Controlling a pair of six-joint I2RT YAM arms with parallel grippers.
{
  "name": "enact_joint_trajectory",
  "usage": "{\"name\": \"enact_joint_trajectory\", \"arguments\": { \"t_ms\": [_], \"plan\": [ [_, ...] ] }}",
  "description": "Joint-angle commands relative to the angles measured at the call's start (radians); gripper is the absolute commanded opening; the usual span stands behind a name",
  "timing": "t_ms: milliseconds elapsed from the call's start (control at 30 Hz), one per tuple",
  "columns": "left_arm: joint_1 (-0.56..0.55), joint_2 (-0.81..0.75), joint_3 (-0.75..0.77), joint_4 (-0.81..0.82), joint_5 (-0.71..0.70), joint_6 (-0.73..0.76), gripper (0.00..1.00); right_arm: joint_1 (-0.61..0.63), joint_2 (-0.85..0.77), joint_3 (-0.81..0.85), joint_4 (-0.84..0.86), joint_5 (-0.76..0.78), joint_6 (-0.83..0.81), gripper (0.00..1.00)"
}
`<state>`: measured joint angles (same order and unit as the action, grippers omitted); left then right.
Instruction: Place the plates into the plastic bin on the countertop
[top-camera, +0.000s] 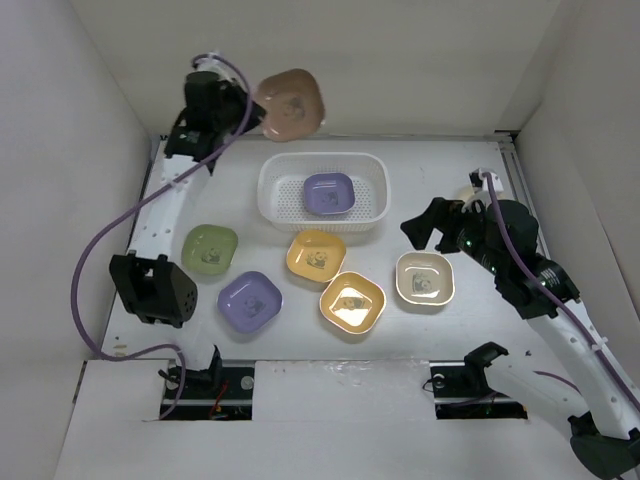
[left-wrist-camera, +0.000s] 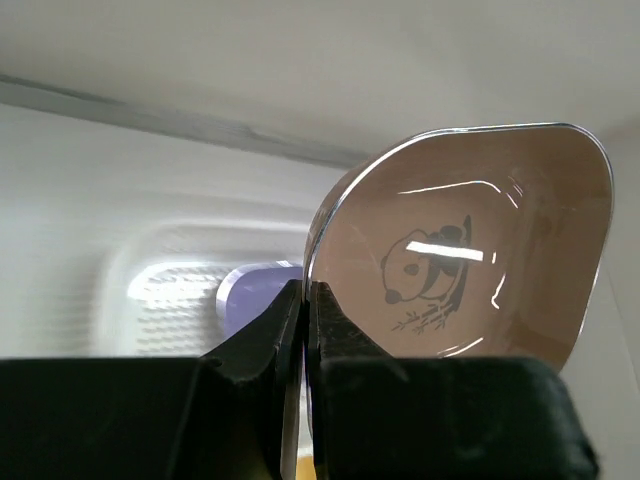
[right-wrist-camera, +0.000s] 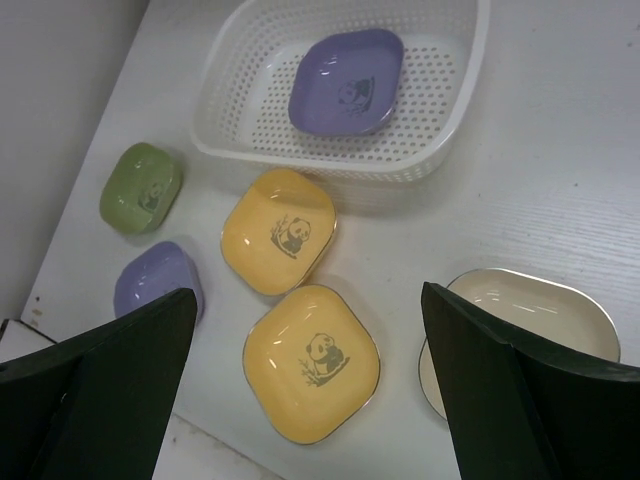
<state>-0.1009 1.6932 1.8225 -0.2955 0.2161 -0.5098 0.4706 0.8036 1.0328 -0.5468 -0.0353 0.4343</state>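
My left gripper (top-camera: 248, 108) is shut on the rim of a tan plate (top-camera: 292, 104), held high behind the white bin's (top-camera: 372, 172) far left corner; the tan plate (left-wrist-camera: 470, 260) takes up the right part of the left wrist view. One purple plate (top-camera: 329, 193) lies in the bin. On the countertop (top-camera: 470, 330) lie a green plate (top-camera: 210, 248), a purple plate (top-camera: 249, 300), two orange-yellow plates (top-camera: 316, 255) (top-camera: 352, 302) and two cream plates (top-camera: 424, 279). My right gripper (top-camera: 422, 229) is open and empty above a cream plate (right-wrist-camera: 520, 320).
Pale walls bound the countertop at the back and both sides. The left arm's purple cable (top-camera: 85, 270) loops along the left edge. The arm bases sit at the near edge.
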Motion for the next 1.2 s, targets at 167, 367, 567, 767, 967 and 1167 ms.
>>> {"name": "enact_joint_trajectory", "arguments": {
  "t_ms": [167,367,567,767,967,1167],
  "plan": [
    [-0.315,0.201,0.004,0.019,-0.168,-0.094,0.00,-0.026,-0.047,0.049,-0.050,0.198,0.055,1.00],
    [-0.315,0.246,-0.029,0.052,-0.179,-0.110,0.00,-0.076,-0.070,0.073,-0.117,0.288,0.083,1.00],
    [-0.304,0.341,-0.009,0.006,-0.201,-0.096,0.00,-0.191,0.022,0.040,-0.151,0.471,0.093,1.00],
    [-0.304,0.387,-0.042,0.030,-0.192,-0.087,0.00,-0.348,0.039,-0.080,0.027,0.244,0.083,1.00],
    [-0.295,0.415,-0.042,0.030,-0.201,-0.087,0.00,-0.362,0.019,-0.082,0.047,0.160,0.061,1.00],
    [-0.273,0.425,-0.051,0.019,-0.222,-0.076,0.17,-0.371,0.019,-0.073,0.028,0.184,0.043,1.00]
  ]
}}
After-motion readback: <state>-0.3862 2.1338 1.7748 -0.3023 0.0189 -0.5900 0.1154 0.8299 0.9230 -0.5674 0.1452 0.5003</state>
